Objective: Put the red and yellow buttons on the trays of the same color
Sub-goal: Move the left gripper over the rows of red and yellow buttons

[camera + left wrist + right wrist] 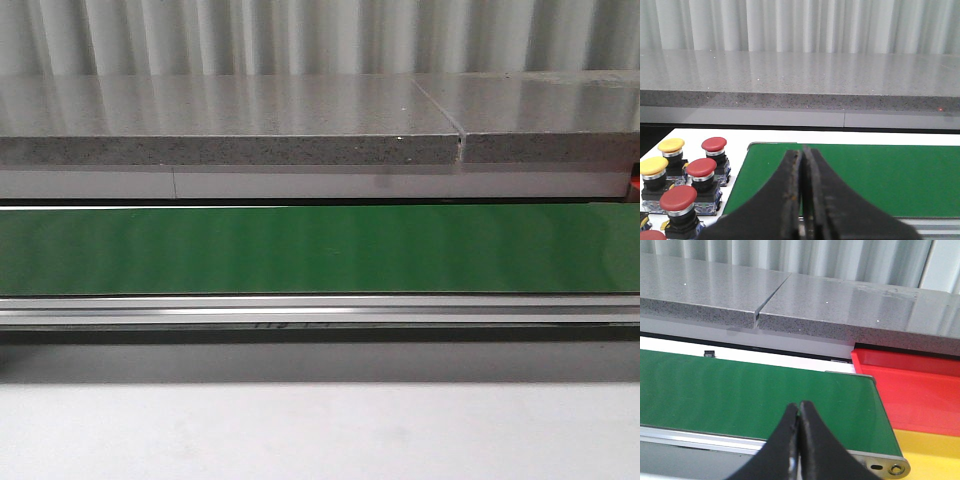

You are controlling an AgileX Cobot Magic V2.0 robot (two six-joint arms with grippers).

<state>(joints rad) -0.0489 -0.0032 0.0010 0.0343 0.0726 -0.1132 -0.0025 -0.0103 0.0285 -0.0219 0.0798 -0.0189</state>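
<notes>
A: In the front view, what is shown?

B: A green conveyor belt is seen running across, with a grey stone ledge behind it. No gripper and no button is caught there.

A: And in the left wrist view?

B: The left gripper is seen with its fingers pressed together, nothing between them. Red buttons and yellow buttons are clustered on a white surface just beside the belt's end (each on a black base).

A: The right wrist view?

B: The right gripper is likewise closed and empty, held over the belt. The red tray is found beyond the belt's end, the yellow tray touching it; neither is seen to hold a button.
</notes>
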